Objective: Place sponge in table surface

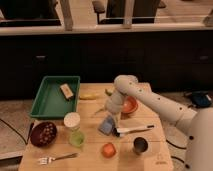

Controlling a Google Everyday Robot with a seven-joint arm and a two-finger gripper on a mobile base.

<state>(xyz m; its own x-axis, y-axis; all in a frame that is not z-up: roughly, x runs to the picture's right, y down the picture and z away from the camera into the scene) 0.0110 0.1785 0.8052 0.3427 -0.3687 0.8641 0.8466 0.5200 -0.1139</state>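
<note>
We've got the white arm's gripper (pixel 113 114) right above the small pale blue-grey sponge (pixel 107 125), mid light tan wooden planked table surface (pixel 150 155). Can't tell whether it's clamped or open.

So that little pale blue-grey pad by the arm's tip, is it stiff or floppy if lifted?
The small flat pale blue-grey sponge looks soft, so it would probably squash and bend somewhat. Being flat, it likely slides rather than rolls on the light tan wooden tabletop. It seems light for its size. The end effector is just above it.
</note>
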